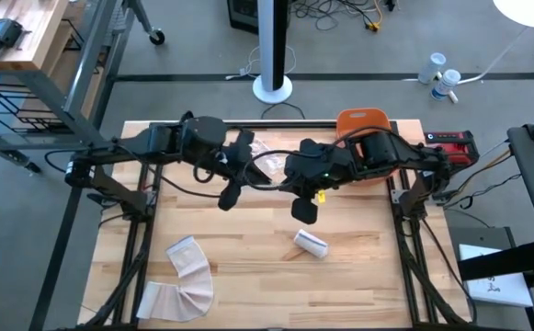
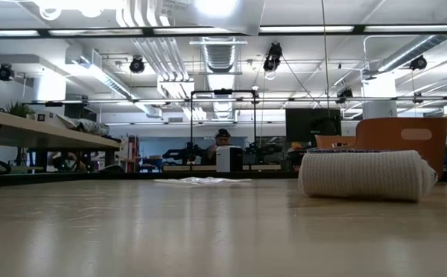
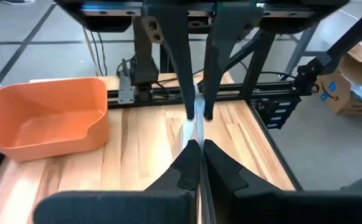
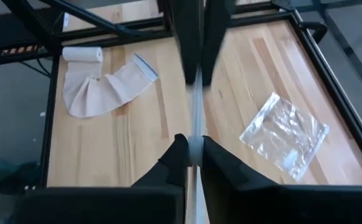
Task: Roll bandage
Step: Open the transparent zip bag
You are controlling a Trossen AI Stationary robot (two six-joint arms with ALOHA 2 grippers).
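Both grippers meet in the air over the table's middle, fingertips facing each other. My left gripper and my right gripper are each shut on one thin pale strip, seen edge-on; what it is I cannot tell. A rolled bandage lies on its side on the table, below the grippers and toward the near edge; the low view shows the rolled bandage too. An unrolled beige bandage lies flat at the near left. My left gripper pinches one end of the strip between its two fingers, coming from the table's left and slanting slightly down. The strip is clear of the table. My right gripper pinches the strip's other end between its two fingers, coming from the right and slanting down. The strip spans the short gap straight to the left gripper's fingers.
An orange bin stands at the far right of the table. A clear plastic bag lies flat near the far edge. Black frame rails run along the table's sides. Bare wood lies between the roll and the unrolled bandage.
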